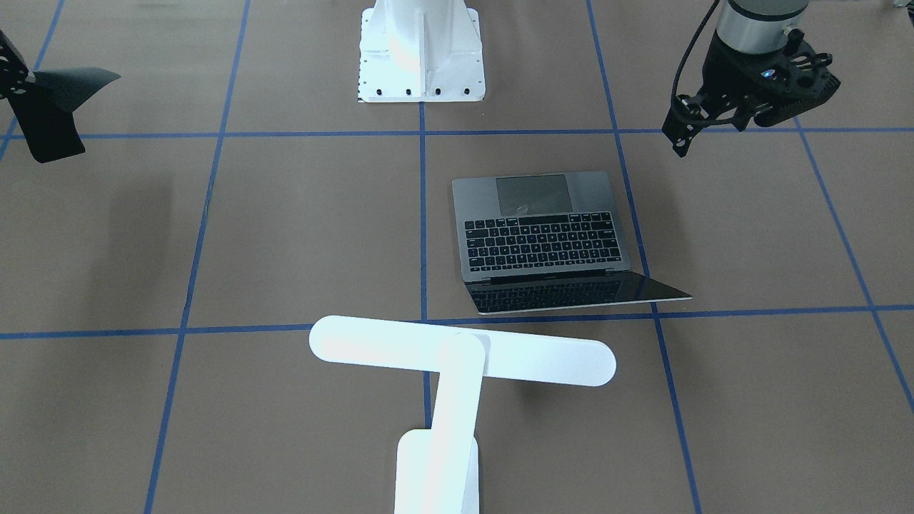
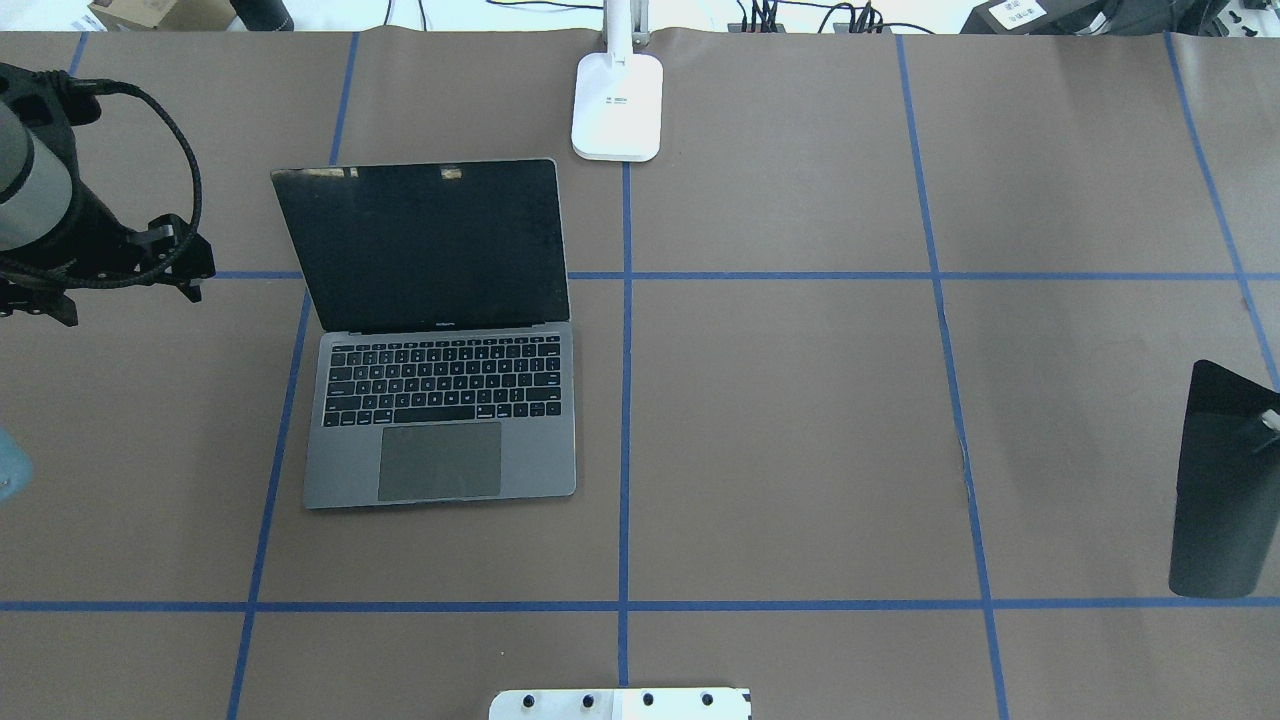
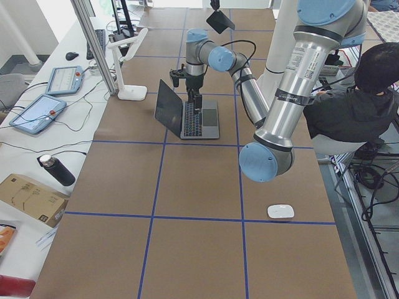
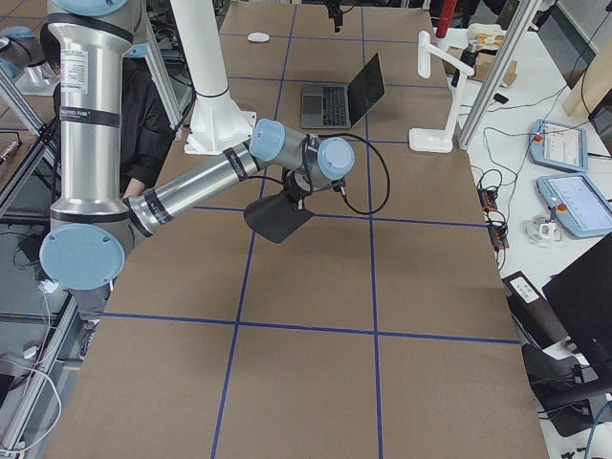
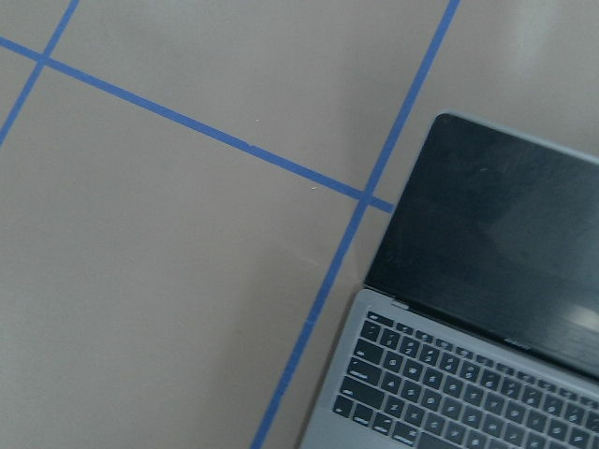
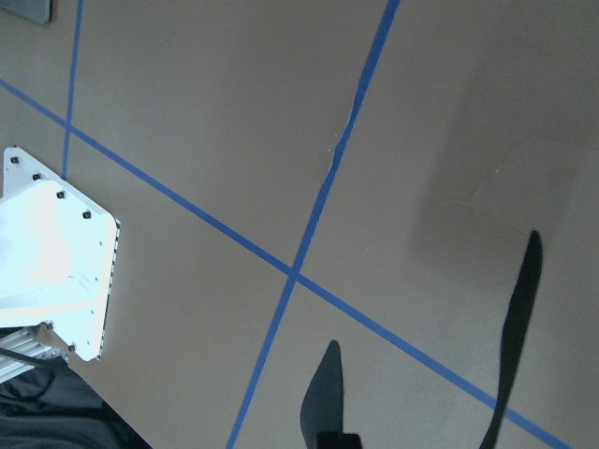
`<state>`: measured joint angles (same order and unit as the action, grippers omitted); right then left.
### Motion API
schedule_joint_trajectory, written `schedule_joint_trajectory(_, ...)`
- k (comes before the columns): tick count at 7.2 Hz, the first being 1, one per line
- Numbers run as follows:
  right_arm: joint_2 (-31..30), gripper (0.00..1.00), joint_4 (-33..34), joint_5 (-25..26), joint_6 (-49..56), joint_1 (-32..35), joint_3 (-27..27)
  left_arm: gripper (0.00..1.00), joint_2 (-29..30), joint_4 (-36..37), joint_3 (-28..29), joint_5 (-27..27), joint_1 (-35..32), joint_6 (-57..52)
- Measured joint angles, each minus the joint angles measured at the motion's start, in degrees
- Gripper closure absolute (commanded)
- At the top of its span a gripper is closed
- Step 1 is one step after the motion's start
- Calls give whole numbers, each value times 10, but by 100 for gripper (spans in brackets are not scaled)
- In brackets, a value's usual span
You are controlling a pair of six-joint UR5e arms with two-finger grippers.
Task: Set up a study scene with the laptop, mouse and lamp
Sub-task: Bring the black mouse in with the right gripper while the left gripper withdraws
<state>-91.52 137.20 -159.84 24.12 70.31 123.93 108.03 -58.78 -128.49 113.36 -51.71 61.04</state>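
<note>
Laptop (image 2: 440, 400) open on brown worktop (image 2: 800, 450). Deck flat, lid tilted back past upright, screen dark. Trackpad edge turned toward white bolted pedestal (image 1: 421, 57). Left edge of deck just beside a blue tape line (image 2: 285, 420).

Lamp (image 1: 457, 357) upright on its rectangular base behind laptop lid, off the lid's right rear corner and apart from laptop. Bar head set crosswise, roughly parallel to the lid's top edge.

Mouse (image 3: 280, 211) flat on worktop, well apart from laptop. Far off laptop's left side and nearer the robot's edge than the trackpad. Visible only in the 2 side views.

Left tool (image 1: 714, 114) raised over worktop, just off laptop's left side, about level with the hinge. Nothing seen in its grip. Amount of opening: fully open.

Right tool (image 4: 295, 194) raised, well apart from laptop, far off its right side. Black mat (image 2: 1215, 480) hanging from it, curled and clear of worktop. Tips hidden behind the mat; grip apparently closed on the mat's upper edge.

Person (image 3: 355, 106) seated beyond worktop edge, on the pedestal side of laptop.
</note>
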Motion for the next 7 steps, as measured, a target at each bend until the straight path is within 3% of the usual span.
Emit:
schedule_joint_trajectory(3,122,100,-96,11,-286,-97,-2,0,-54,-3,-1,4,-24,-133)
schedule_joint_trajectory(5,178,100,-204,42,-432,-160,-45,0,-63,-4,2,5,-41,-158)
schedule_joint_trajectory(7,240,100,-267,84,-522,-210,-104,0,-79,-4,5,5,-69,-209)
